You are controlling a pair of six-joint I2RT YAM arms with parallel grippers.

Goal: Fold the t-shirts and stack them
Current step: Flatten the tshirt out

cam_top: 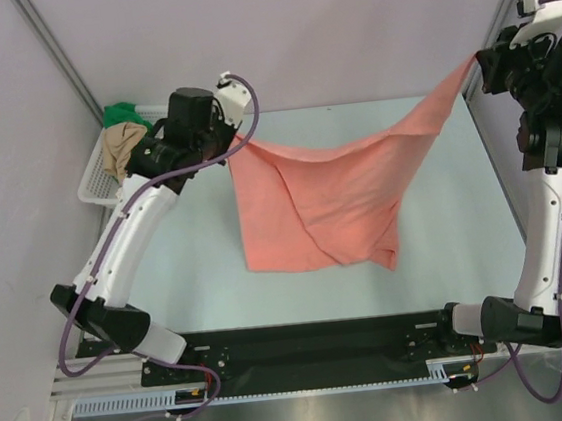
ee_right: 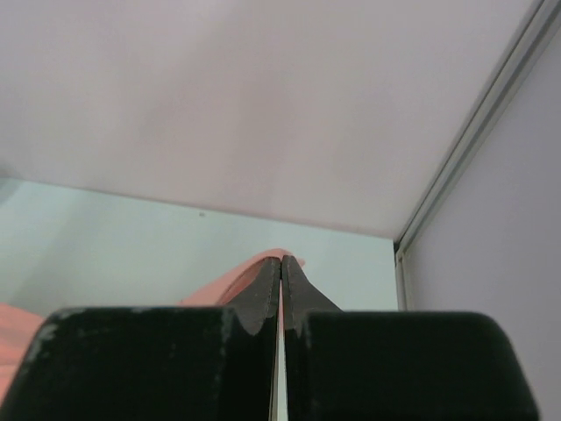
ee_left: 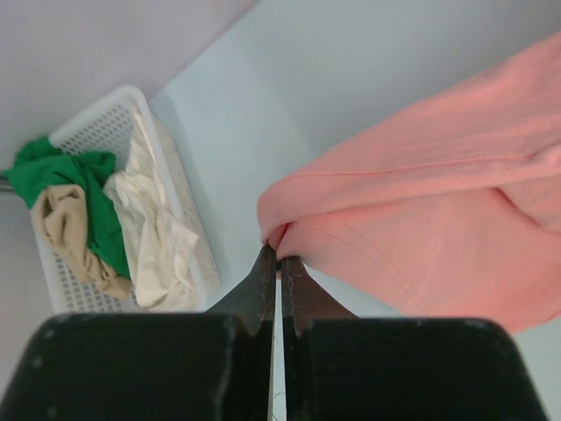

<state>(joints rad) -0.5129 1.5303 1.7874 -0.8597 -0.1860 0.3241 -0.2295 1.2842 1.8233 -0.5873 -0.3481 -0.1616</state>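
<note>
over pale-blue table, salmon-pink t-shirt

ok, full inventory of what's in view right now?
salmon-pink t-shirt: 1, salmon-pink, hung stretched between both arms over the middle of the table
green t-shirt: 1, green, crumpled in the basket
tan t-shirt: 1, tan, crumpled in the basket
cream t-shirt: 1, cream, crumpled in the basket
basket: 1, white lattice, far left corner of the table
table: 1, pale blue-green, under everything
left arm: 1, white and black with a purple cable, near left; left jaws shut on one end of the salmon-pink t-shirt
right arm: 1, same colours, near right; right jaws shut on its other end
</note>
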